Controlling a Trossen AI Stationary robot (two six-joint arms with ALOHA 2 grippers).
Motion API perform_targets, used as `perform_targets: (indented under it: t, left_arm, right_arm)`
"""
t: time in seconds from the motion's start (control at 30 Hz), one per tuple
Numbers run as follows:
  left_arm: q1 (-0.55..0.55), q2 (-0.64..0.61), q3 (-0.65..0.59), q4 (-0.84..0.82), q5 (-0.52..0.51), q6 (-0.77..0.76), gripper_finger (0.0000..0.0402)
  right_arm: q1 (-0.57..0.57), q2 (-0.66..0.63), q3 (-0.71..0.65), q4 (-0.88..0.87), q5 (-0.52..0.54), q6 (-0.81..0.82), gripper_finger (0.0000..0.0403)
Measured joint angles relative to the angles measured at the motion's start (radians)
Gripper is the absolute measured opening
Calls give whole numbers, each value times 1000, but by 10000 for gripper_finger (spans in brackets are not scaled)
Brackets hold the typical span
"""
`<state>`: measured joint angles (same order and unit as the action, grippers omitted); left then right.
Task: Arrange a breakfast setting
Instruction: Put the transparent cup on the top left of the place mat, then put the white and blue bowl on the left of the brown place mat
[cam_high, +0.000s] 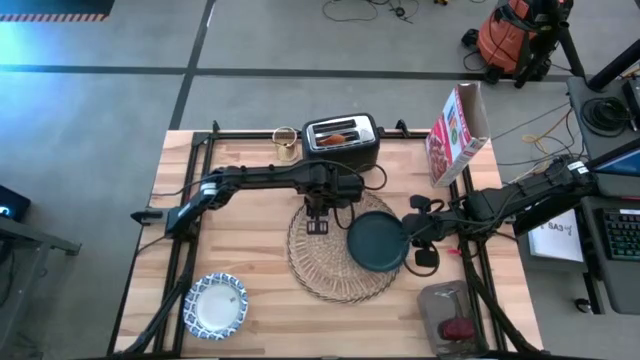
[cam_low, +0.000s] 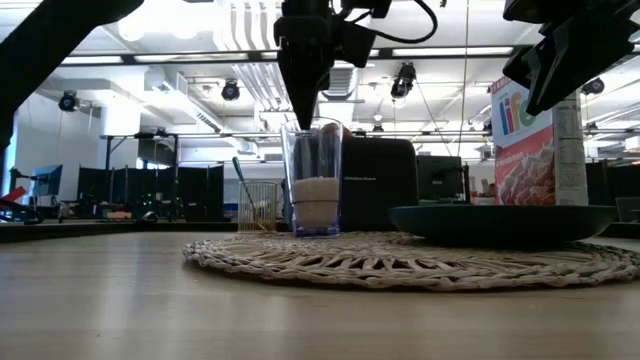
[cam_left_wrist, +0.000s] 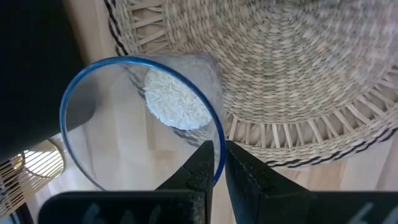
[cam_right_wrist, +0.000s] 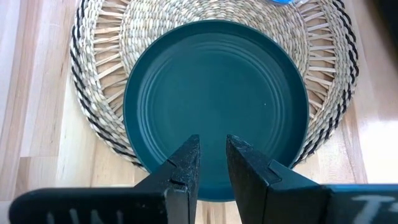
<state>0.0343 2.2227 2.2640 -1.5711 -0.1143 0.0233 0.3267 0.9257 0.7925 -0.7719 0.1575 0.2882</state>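
Note:
A clear glass (cam_left_wrist: 124, 124) with a blue-tinted rim and a whitish bottom stands upright at the far left edge of the round woven straw placemat (cam_high: 320, 270). My left gripper (cam_left_wrist: 219, 146) is shut on it from above. A dark teal plate (cam_high: 378, 242) lies on the placemat's right half. My right gripper (cam_right_wrist: 212, 140) hangs above the plate's right rim, its fingers a narrow gap apart with nothing between them. The blue-and-white bowl (cam_high: 215, 305) rests on the wood near the front left. A brown pastry (cam_high: 337, 138) sticks out of the toaster's top. My left gripper pinches the glass's rim (cam_left_wrist: 214, 163) between its two fingers, one finger inside the glass and one outside. The fingers come from above, pointing down. The glass (cam_low: 315, 180) stands upright with its base down at the placemat's edge; whether it rests on straw or on wood I cannot tell.
A black toaster (cam_high: 342, 145) and a small wire cup (cam_high: 285, 143) stand at the table's far edge, a cereal box (cam_high: 455, 135) at the far right. A clear tub with something red (cam_high: 452, 322) sits at the front right. Bare wood lies at the front centre.

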Motion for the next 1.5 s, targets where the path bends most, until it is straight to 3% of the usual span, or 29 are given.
perform_targets:
  t: [0.37,0.93,1.33,1.5]
  left_arm:
    - [-7,-2,0,4,54,-44,22]
    - [-39,-93,0,17,47,-88,107]
    - [-207,-193,-18,1,-18,-378,108]
    - [-282,-272,-149,2,-8,-611,108]
  right_arm:
    - [0,0,0,0,0,0,68]
    - [0,0,0,1,0,0,68]
    - [0,0,0,2,0,0,68]
    - [0,0,0,3,0,0,68]
